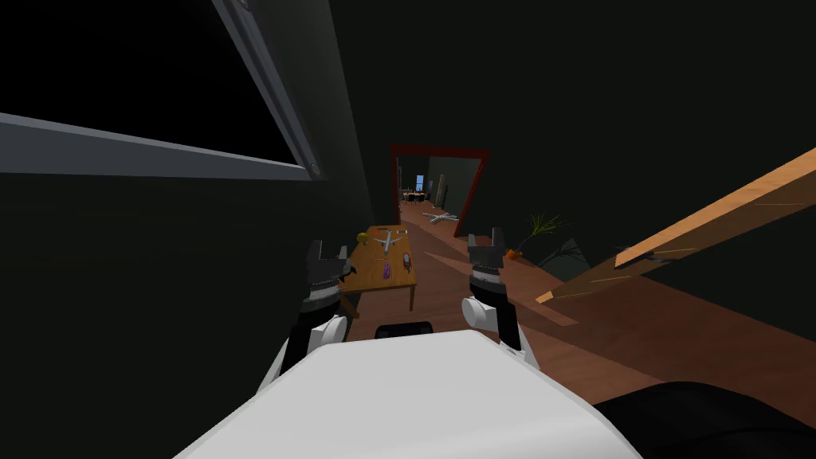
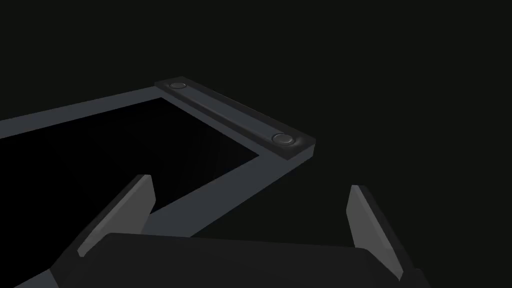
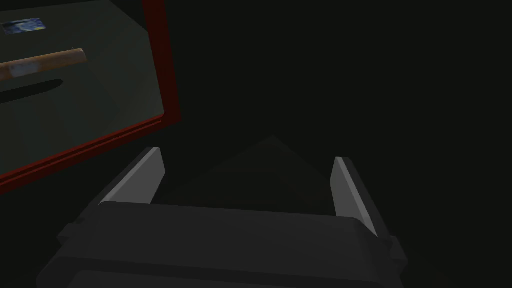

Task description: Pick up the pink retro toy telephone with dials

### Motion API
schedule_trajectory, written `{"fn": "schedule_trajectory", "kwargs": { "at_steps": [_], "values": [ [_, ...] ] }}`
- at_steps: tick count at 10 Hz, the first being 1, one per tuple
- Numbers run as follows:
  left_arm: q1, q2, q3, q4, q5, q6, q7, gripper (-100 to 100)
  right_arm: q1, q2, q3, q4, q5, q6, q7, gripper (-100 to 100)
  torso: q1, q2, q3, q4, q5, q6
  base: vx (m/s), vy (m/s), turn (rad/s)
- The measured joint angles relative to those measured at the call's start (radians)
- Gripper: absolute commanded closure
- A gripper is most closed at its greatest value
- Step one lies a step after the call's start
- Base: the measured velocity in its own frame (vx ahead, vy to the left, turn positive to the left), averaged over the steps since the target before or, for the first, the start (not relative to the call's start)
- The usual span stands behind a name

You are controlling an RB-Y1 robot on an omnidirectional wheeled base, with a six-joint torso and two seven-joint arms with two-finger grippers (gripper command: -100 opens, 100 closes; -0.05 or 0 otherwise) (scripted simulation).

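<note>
A wooden table stands ahead against the dark left wall. Small things lie on it: a white toy plane, a yellow thing, a dark thing and a small pink-purple thing, too small to tell what it is. My left gripper is raised before the table's near left corner, fingers open and empty. My right gripper is held up to the right of the table over the floor, also open and empty. In the wrist views both the left gripper and the right gripper hold nothing.
A red-framed doorway opens beyond the table, with a white thing on the floor past it. A potted plant stands at the right wall. A slanted wooden board reaches in from the right. A window is on the left wall.
</note>
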Motion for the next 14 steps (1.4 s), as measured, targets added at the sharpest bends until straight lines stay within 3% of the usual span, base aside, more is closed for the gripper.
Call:
{"fn": "schedule_trajectory", "kwargs": {
  "at_steps": [3, 4, 6, 8, 13, 14],
  "values": [
    [-0.002, 0.06, 0.002, 0.062, 0.051, 0.043, 0.01, -100, 0.0, 0.0, 0.0, 0.0, 0.0, 0.0, 0.0, 0, -0.006, 0.001, 0.0, 0.0, -0.001, 0.0, -0.014, -0.108, 0.058],
    [-0.014, 0.096, 0.015, 0.103, 0.082, 0.065, 0.02, -100, 0.0, 0.0, 0.0, 0.0, 0.0, 0.0, 0.0, 0, -0.007, 0.001, 0.0, 0.0, -0.002, 0.0, -0.03, -0.166, 0.111],
    [0.006, 0.154, 0.01, 0.144, 0.14, 0.132, 0.032, -100, 0.0, 0.0, 0.0, 0.0, 0.0, 0.0, 0.0, 0, -0.013, 0.001, 0.001, 0.0, -0.003, 0.0, -0.014, -0.177, 0.075],
    [-0.008, 0.207, 0.015, 0.223, 0.187, 0.162, 0.045, -100, 0.0, 0.0, 0.0, 0.0, 0.0, 0.0, 0.0, 0, -0.009, 0.001, 0.0, 0.0, -0.002, 0.0, -0.027, -0.113, 0.051],
    [-0.018, 0.32, 0.019, 0.358, 0.291, 0.262, 0.067, -100, 0.0, 0.0, 0.0, 0.0, 0.0, 0.0, 0.0, 0, -0.008, 0.001, 0.0, 0.0, -0.002, 0.0, -0.023, -0.119, 0.06],
    [-0.006, 0.36, 0.025, 0.386, 0.322, 0.282, 0.079, -100, 0.0, 0.0, 0.0, 0.0, 0.0, 0.0, 0.0, 0, -0.008, 0.001, 0.001, 0.0, -0.002, 0.0, -0.023, -0.111, 0.061]
  ]
}}
